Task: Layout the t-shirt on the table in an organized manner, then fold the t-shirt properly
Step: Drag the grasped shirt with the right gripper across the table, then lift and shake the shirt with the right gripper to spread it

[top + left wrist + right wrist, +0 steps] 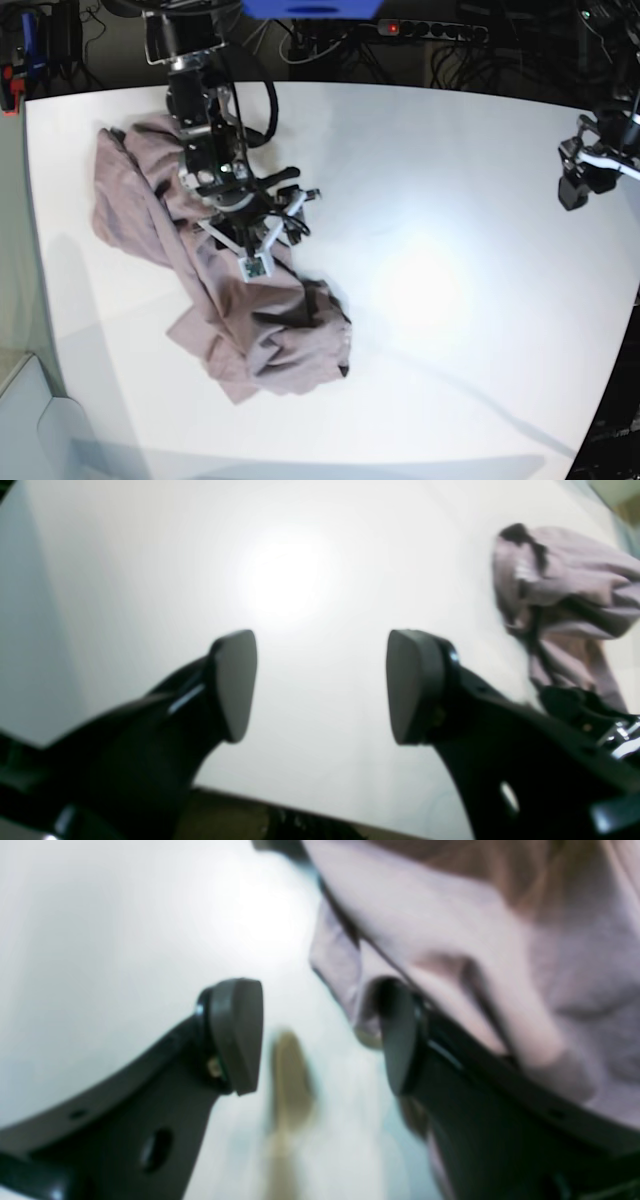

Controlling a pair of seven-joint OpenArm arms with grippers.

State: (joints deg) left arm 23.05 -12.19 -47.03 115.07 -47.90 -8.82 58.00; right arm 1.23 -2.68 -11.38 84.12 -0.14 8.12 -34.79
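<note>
In the left wrist view, the left gripper (320, 685) hangs over the bare matte white table (150, 580) with its dark fingers (235, 680) apart and nothing between them, and the crumpled mauve-pink cotton t-shirt (565, 600) lies well off to the right. In the right wrist view, the right gripper (320, 1035) has its fingers spread wide, one finger (400, 1035) against a fold of the t-shirt (475, 940), with no cloth clamped. In the base view, the t-shirt (200, 290) lies bunched near the table's (450, 200) left edge under the right gripper (255, 250), while the left gripper (575, 190) sits by the right edge.

t-shirt (225, 300) | mauve-pink, crumpled (unfolded) | table (450, 200) | white
</note>
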